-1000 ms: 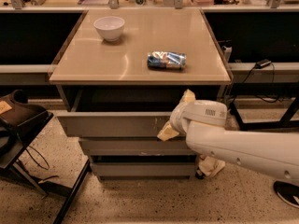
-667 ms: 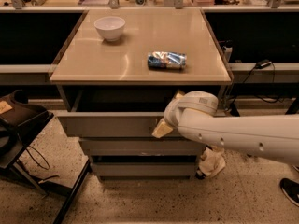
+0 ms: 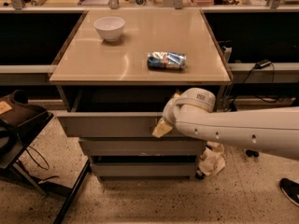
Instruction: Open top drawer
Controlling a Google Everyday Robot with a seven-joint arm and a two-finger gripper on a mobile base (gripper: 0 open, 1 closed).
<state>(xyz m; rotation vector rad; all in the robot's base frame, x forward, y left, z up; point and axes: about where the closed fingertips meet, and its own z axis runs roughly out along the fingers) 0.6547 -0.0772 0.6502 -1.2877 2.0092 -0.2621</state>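
Note:
The top drawer is the wide grey front just under the tan table top. It stands pulled out a little, with a dark gap behind its upper edge. My gripper is at the drawer front's upper edge, right of centre, its pale tip resting against the front. The white arm comes in from the right and covers the drawer's right end. The inside of the drawer is hidden in shadow.
On the table top are a white bowl and a blue and silver can. Two shorter grey drawer fronts sit below. A black stand is at the left, and a crumpled cloth lies on the floor at the right.
My arm and gripper have shifted left along the drawer front, from near its right end toward the centre. The drawer front looks about where it was.

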